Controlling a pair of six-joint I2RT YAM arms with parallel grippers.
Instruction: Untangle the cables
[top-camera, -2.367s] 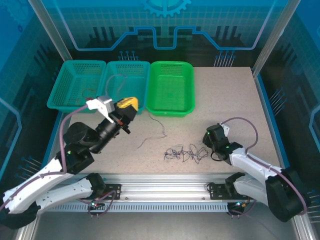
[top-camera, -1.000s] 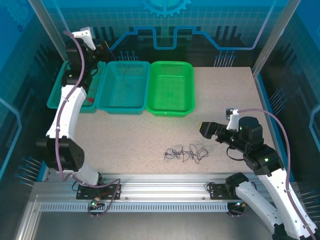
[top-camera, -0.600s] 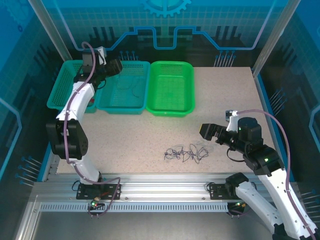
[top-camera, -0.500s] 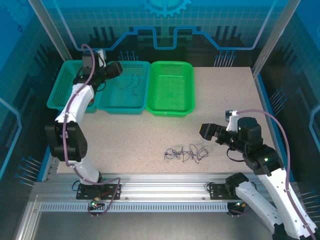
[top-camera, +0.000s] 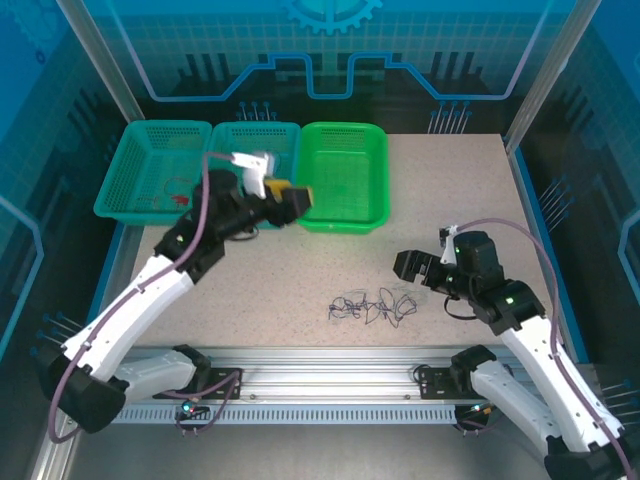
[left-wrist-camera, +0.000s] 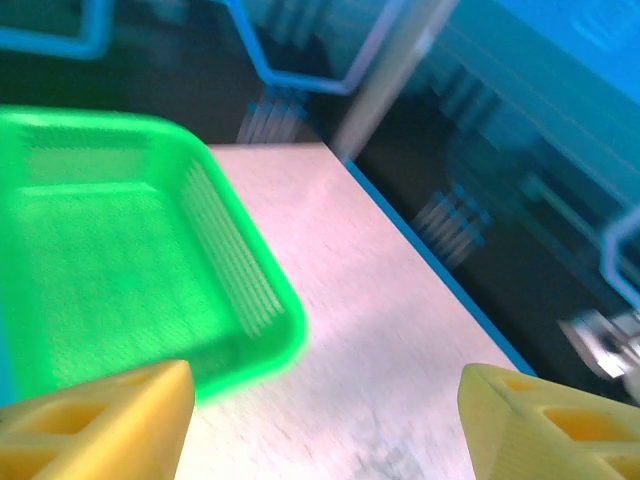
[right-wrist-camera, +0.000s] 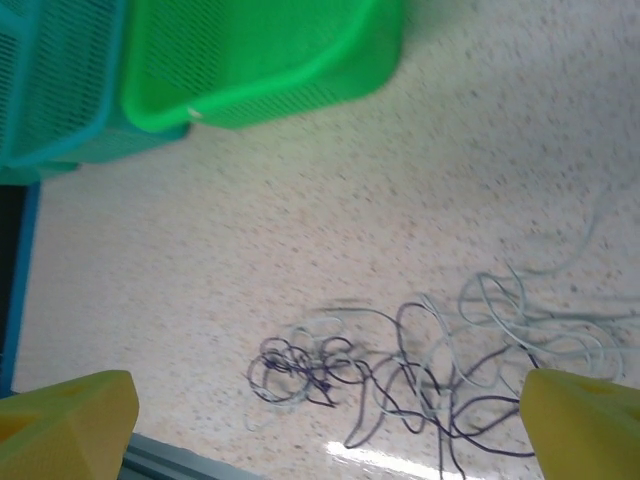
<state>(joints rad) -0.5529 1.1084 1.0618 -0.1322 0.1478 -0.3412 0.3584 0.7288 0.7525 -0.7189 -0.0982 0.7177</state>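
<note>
Cables (top-camera: 372, 305) in one blurred tangle, strand ends indistinct; left gripper (left-wrist-camera: 320, 420) and right gripper (right-wrist-camera: 320, 425) wide-spread, empty, fingertips (right-wrist-camera: 62, 418) cropped.

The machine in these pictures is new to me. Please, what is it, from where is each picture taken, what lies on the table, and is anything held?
Two robot arms stand at the near edge of a table, each ending in a two-finger pincer. The wide picture looks down from above: left pincer, right pincer. The other two come from wrist cameras; the yellow corners are the pincers' own fingers. On the table lie a tangle of thin cables and, farther back, a left teal basket, a middle teal basket and a green basket. Both pincers are open and hold nothing.
</note>
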